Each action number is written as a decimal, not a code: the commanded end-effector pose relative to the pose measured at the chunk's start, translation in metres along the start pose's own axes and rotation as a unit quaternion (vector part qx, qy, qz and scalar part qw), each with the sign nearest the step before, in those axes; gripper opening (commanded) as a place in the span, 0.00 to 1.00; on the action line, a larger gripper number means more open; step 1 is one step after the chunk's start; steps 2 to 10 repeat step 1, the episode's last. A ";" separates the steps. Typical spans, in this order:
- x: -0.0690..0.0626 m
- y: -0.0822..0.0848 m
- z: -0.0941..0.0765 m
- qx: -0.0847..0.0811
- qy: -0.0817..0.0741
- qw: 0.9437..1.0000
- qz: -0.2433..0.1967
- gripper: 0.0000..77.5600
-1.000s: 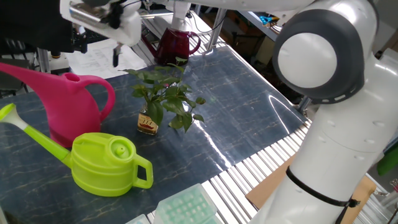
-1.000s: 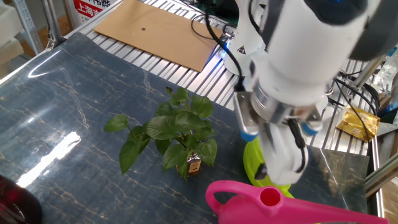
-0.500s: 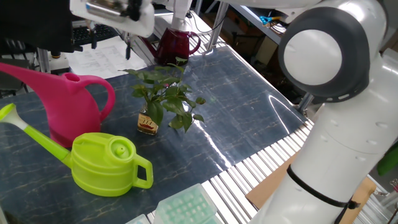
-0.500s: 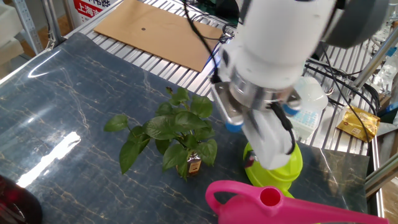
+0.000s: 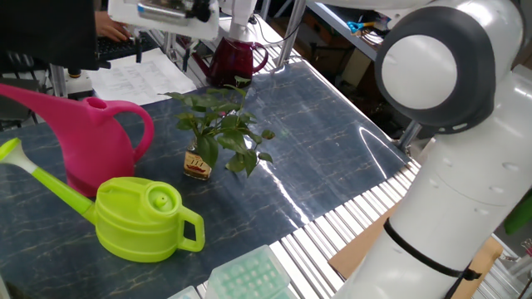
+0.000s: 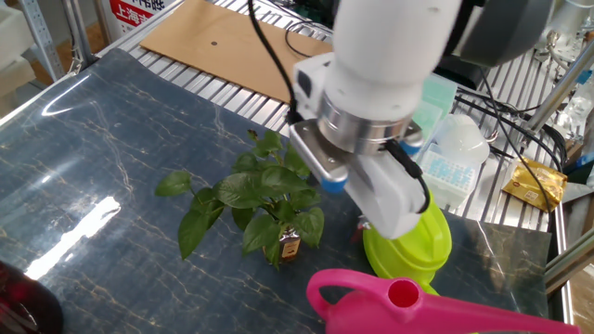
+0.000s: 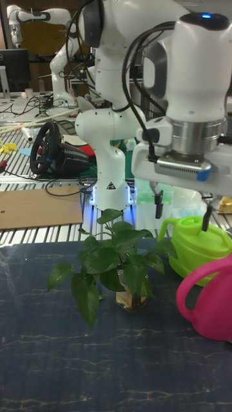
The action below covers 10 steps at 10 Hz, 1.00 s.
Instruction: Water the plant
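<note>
The plant (image 5: 220, 124), a leafy green sprig in a small amber bottle (image 5: 197, 164), stands mid-table; it also shows in the other fixed view as the plant (image 6: 260, 195) and in the tall view as the plant (image 7: 116, 257). A pink watering can (image 5: 91, 141) and a lime-green watering can (image 5: 141, 218) stand beside it. My gripper (image 7: 181, 212) hangs open and empty high above the table, over the green can (image 7: 193, 241) and just right of the plant. From the first fixed view the gripper (image 5: 160, 56) is above the pink can's handle. In the other fixed view the hand hides its fingers.
A dark red pitcher (image 5: 237, 58) stands at the table's far edge behind the plant. A pale green tray (image 5: 249, 278) lies at the near edge. A cardboard sheet (image 6: 232, 46) rests on the slatted surface beyond the table. The robot's white body (image 5: 449, 166) fills the right side.
My gripper has travelled sideways from above the watering cans toward the plant and sits a little higher. It stays open and empty. The cans and plant have not moved.
</note>
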<state>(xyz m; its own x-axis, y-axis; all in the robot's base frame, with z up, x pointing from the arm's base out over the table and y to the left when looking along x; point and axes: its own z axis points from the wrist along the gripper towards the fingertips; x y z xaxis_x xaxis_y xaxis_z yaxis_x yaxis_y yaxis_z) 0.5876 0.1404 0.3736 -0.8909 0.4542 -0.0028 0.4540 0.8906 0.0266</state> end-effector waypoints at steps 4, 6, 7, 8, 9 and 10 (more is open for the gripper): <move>-0.014 -0.004 -0.011 0.000 0.000 1.000 -0.022 1.00; -0.014 -0.004 -0.011 0.000 0.000 1.000 -0.022 1.00; -0.014 -0.004 -0.011 0.000 0.000 1.000 -0.022 1.00; -0.014 -0.004 -0.011 0.000 0.000 1.000 -0.022 1.00; -0.014 -0.004 -0.011 0.000 0.000 1.000 -0.022 1.00; -0.014 -0.004 -0.011 0.000 0.000 1.000 -0.022 1.00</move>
